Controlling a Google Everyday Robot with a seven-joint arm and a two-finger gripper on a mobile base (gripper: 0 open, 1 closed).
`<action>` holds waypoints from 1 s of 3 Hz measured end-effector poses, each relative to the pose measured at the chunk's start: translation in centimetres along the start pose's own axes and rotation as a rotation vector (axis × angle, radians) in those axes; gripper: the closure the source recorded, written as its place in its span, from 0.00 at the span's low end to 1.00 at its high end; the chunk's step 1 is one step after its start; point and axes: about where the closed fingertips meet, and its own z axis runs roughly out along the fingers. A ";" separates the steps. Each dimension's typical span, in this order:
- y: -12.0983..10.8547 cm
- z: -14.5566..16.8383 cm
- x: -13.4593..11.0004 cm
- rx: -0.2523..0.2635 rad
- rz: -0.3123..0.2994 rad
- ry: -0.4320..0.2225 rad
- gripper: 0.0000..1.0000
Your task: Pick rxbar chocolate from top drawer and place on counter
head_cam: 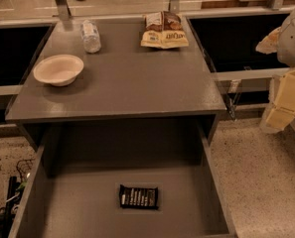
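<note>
Small flat black rectangular wrapper with rows of white lettering, the rxbar chocolate [138,197], lay flat on the floor of the drawer, lower centre of frame. Long side ran left to right. It sat apart from all the drawer walls and nothing touched it.

Wide, shallow dark grey top drawer [77,202] stood pulled out toward the bottom of frame, low side walls visible left and right.

Flat dark grey matte surface [132,83] with thick front edge filled the middle of frame, above the drawer. On it:
- shallow white round bowl [58,69], left side, upright
- clear plastic bottle [91,35], upper left of the surface, lying down, just above the bowl
- tan-and-brown snack bag [164,29], upper centre, well apart from the bottle

Black recessed bins flanked the surface: one at left [13,48], one at upper right [241,36].

Pale cream claw [284,100] hung at the right edge of frame, partly cut off, off to the side of the surface over the speckled floor [256,167]. It was well apart from the rxbar chocolate. It stood wide open.

Dark cables [18,175] lay at lower left, beside the drawer.
</note>
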 end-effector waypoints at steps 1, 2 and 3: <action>0.0 0.0 0.0 0.003 0.001 -0.003 0.00; 0.5 1.1 0.4 -0.019 0.018 -0.031 0.00; 1.3 3.6 1.2 -0.069 0.039 -0.034 0.00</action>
